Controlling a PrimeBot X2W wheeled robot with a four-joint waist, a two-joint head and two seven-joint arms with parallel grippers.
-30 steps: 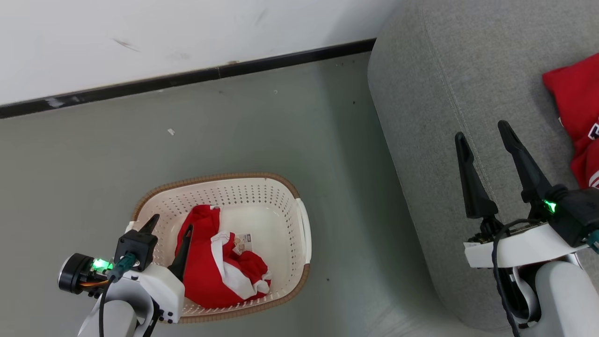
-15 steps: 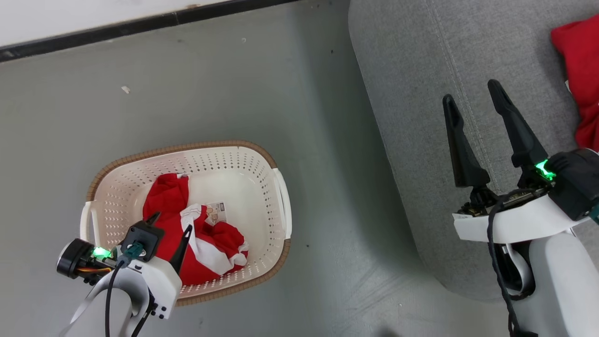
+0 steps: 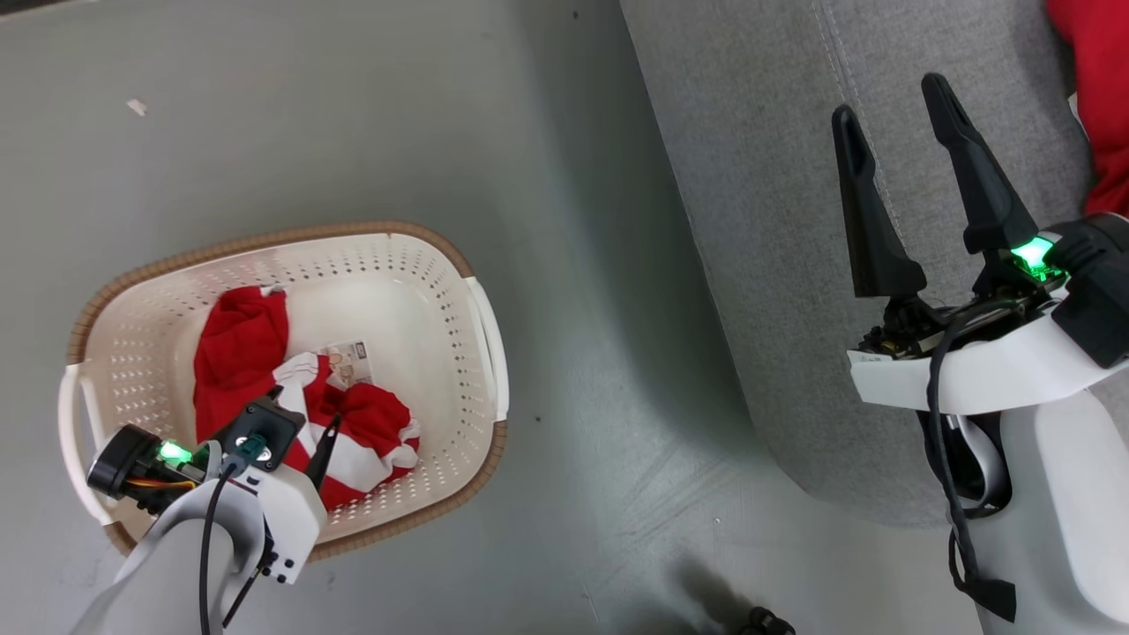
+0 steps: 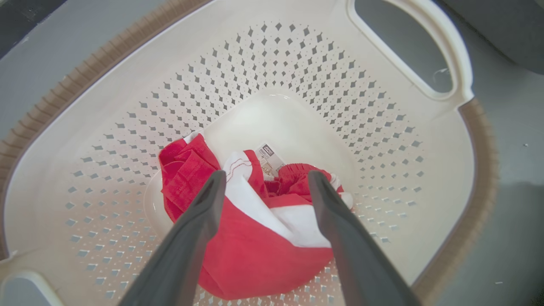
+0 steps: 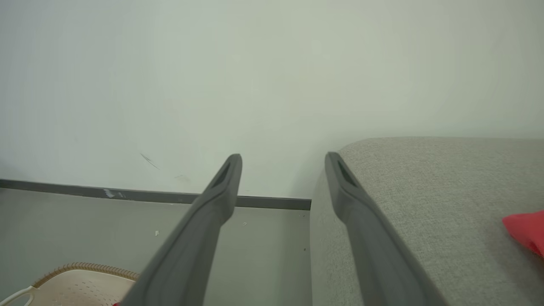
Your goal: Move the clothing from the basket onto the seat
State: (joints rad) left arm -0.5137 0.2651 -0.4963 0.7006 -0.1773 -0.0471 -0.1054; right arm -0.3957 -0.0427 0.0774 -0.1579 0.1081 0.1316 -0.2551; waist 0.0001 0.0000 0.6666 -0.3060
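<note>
The cream basket [image 3: 265,240] stands on the floor at the left and holds red-and-white clothing [image 3: 238,353]. My left gripper [image 3: 306,407] hangs open inside the basket, just above that clothing. In the left wrist view the clothing [image 4: 255,246] lies bunched between and below the open left gripper [image 4: 267,174], against the perforated basket wall [image 4: 297,63]. My right gripper [image 3: 889,95] stands open and empty above the grey seat [image 3: 758,176]. Another red garment [image 3: 1102,106] lies on the seat at the far right. The right wrist view shows the open right gripper [image 5: 283,156], the seat [image 5: 425,191] and the red garment [image 5: 527,231].
A label [image 4: 268,155] is stuck on the basket's inner bottom beside the clothing. Grey floor [image 3: 573,265] separates basket and seat. A white wall with a dark baseboard [image 5: 127,194] runs behind. A small dark object [image 3: 763,622] sits at the bottom edge.
The head camera has tilted down, shifting the whole picture. My left gripper has moved down toward the clothing inside the basket. Both grippers stay open.
</note>
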